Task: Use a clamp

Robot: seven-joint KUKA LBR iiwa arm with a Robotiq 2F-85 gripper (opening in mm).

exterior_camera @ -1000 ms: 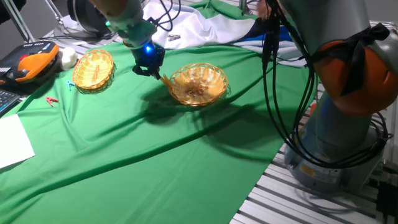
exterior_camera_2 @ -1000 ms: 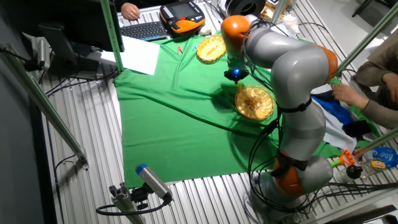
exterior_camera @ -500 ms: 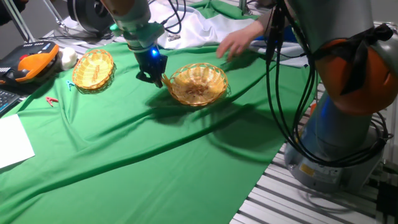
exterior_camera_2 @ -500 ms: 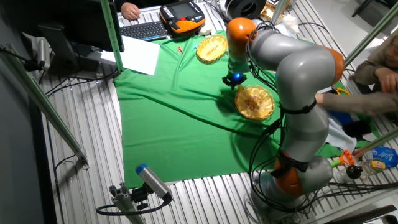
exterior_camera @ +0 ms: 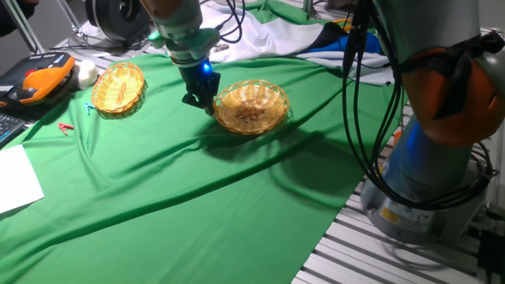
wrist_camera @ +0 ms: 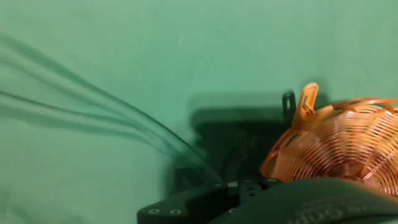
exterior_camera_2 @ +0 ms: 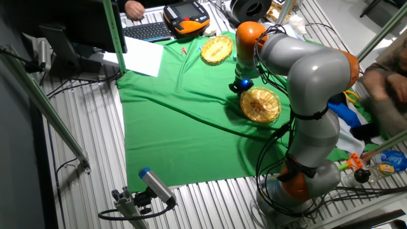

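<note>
The clamp [wrist_camera: 305,102], a small orange clip, stands at the left rim of a wicker basket [wrist_camera: 348,149] in the hand view. A thin black tip [wrist_camera: 288,102] shows right beside it. My gripper [exterior_camera: 207,103] hangs low at the left rim of that basket [exterior_camera: 251,126], fingers pointing down; it also shows in the other fixed view [exterior_camera_2: 240,87] next to the basket [exterior_camera_2: 275,114]. The fixed views do not show the clamp itself. The fingers are not closed on it; whether they are shut I cannot tell.
A second wicker basket [exterior_camera: 118,87] lies at the cloth's far left, also seen in the other fixed view [exterior_camera_2: 216,49]. A small red clip [exterior_camera: 66,127], a white sheet [exterior_camera: 16,177] and a teach pendant [exterior_camera: 35,79] lie beyond. The green cloth [exterior_camera: 197,197] has folds.
My gripper has moved right and down, from just left of the basket to its left rim. A person's hand that reached in behind the basket half a second ago has left.
</note>
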